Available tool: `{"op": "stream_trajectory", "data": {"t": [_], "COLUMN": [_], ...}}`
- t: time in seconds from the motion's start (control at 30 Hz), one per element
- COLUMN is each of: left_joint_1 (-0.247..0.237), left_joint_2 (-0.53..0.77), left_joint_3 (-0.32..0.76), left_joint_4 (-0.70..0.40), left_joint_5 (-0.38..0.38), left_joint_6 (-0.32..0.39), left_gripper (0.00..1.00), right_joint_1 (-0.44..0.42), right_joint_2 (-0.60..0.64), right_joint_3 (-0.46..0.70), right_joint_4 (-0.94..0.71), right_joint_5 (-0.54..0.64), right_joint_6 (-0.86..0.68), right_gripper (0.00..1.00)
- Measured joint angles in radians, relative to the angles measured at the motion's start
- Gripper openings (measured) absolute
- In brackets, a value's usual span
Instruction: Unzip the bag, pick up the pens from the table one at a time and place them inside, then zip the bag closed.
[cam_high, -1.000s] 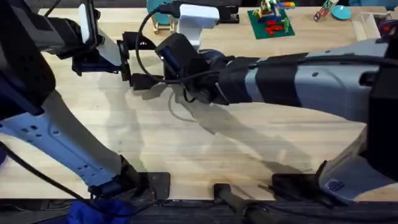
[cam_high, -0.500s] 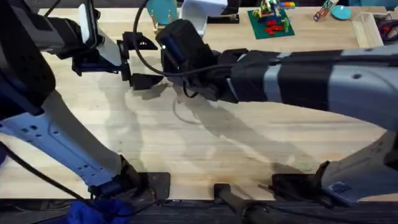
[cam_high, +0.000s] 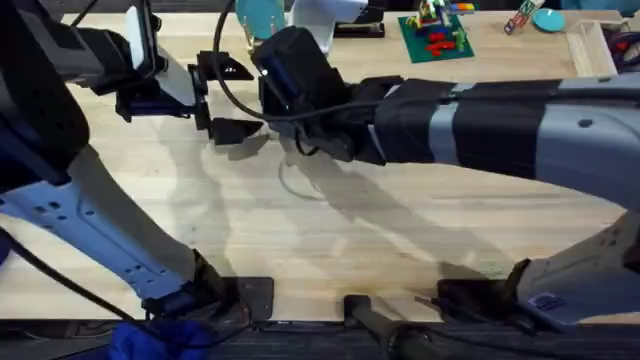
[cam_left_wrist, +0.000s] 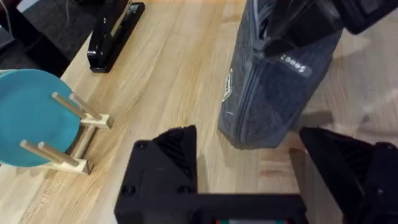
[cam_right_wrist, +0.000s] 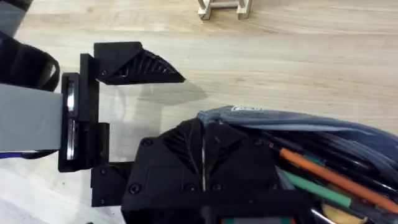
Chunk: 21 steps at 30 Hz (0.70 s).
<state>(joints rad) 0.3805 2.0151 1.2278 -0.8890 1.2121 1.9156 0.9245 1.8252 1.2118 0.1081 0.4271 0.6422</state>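
Overhead: the right arm (cam_high: 480, 120) reaches across the table (cam_high: 400, 230) to about 11 o'clock, barely shifted from half a second ago; a second ago it sat lower. The left gripper (cam_high: 225, 100) holds its place, fingers spread wide and empty. Left wrist: the bag (cam_left_wrist: 273, 81) stands just beyond the open fingers, the right gripper (cam_left_wrist: 298, 31) shut on its top edge; a stapler (cam_left_wrist: 115, 31) and a teal disc on a wooden stand (cam_left_wrist: 43, 124) lie nearby. Right wrist: the orange pen (cam_right_wrist: 336, 177) and green pen (cam_right_wrist: 314, 190) lie inside the bag.
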Motion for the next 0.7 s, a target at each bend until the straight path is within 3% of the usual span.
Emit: {"op": "stream_trajectory", "data": {"t": [0.7], "left_joint_1": [-0.008], "left_joint_2": [0.000], "left_joint_3": [0.000], "left_joint_4": [0.019], "left_joint_5": [0.052], "left_joint_6": [0.000], "left_gripper": [0.993], "right_joint_1": [0.000], "right_joint_2": [0.000], "right_joint_3": [0.000], "right_joint_4": [0.000], "right_joint_5": [0.001], "right_joint_6": [-0.023], "right_gripper": [0.030]}}
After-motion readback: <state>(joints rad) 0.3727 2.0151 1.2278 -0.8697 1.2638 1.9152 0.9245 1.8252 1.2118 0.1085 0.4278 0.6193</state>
